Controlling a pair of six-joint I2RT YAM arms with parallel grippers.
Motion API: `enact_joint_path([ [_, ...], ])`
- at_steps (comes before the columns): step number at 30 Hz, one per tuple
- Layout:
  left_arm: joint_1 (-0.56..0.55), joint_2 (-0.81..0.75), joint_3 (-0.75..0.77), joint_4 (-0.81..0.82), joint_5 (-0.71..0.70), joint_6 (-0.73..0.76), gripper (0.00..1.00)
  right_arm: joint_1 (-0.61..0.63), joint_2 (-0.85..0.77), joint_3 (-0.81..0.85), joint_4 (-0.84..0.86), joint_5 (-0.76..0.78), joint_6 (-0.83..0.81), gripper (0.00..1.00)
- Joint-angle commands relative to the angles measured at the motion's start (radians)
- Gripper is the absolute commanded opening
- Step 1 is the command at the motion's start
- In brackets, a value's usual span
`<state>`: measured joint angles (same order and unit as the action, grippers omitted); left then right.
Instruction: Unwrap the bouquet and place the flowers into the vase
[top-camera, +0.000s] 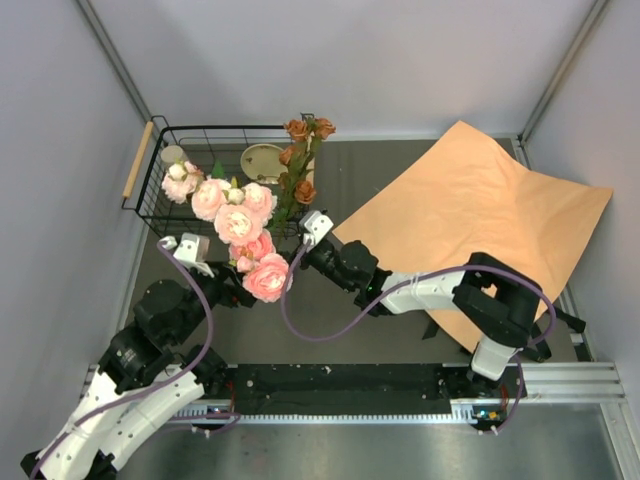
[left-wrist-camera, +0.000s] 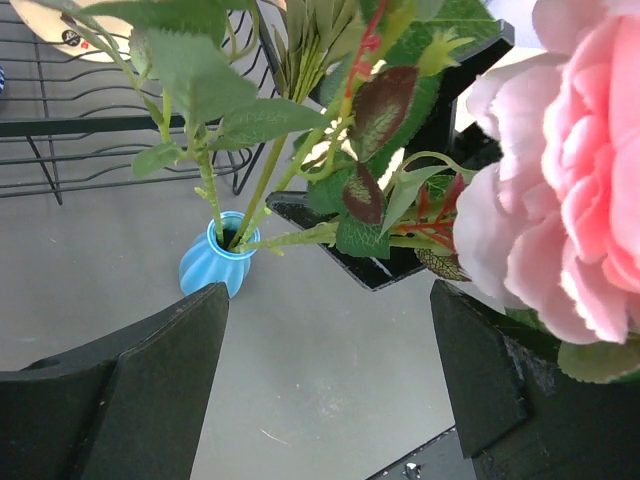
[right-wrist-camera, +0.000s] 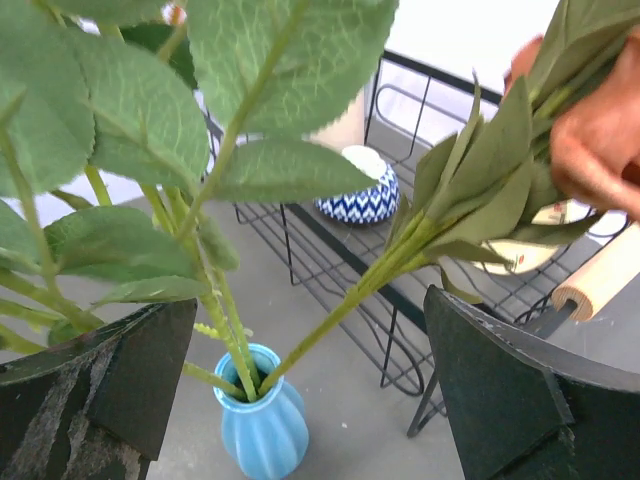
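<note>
The dark tabletop (top-camera: 390, 160) is covered on its right side by one sheet of orange-tan paper (top-camera: 470, 200) lying open. The sheet's near edge is hidden under the right arm, and its far right corner runs up to the wall. At the far left stands one black wire basket (top-camera: 200, 128) with a wooden handle (top-camera: 137, 160); the blooms cover its near right part. The flowers (top-camera: 240, 222) rise between the two arms. There are four rust-orange roses on a tall stem, but the pink peonies are packed so closely that I cannot settle on five or six, and only two small cream buds can be picked out. In both wrist views the blooms and leaves are cut off by the frame edges. The left hand (left-wrist-camera: 330, 330) is spread wide with nothing between its fingers, a pink peony just beside the right one. The right hand (right-wrist-camera: 310, 350) is also spread wide, with nothing pinched. From above, both can be seen beside the flowers. The one teal vase (left-wrist-camera: 215, 262) cannot be seen from above. The wrist views show it upright on the tabletop just in front of the basket, with several green stems in its narrow neck. The basket holds one blue-and-white bowl (right-wrist-camera: 362, 190), one cream plate (top-camera: 262, 160) and one beige cup (top-camera: 172, 154), each partly hidden.
</note>
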<state>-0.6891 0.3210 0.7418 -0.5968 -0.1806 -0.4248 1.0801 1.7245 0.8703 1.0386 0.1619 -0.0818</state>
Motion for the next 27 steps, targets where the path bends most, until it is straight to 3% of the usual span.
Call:
enact_joint_path([
  [1, -0.001, 0.013, 0.002, 0.06, -0.007, -0.011, 0.88, -0.028, -0.017, 0.05, -0.089, -0.051, 0.037, 0.97],
  [14, -0.001, 0.016, 0.001, 0.06, -0.011, -0.005, 0.88, -0.032, -0.066, 0.038, -0.14, -0.053, 0.05, 0.97],
  [27, -0.001, 0.04, 0.013, 0.074, 0.004, 0.011, 0.88, -0.062, -0.066, -0.054, -0.066, -0.087, 0.062, 0.97],
])
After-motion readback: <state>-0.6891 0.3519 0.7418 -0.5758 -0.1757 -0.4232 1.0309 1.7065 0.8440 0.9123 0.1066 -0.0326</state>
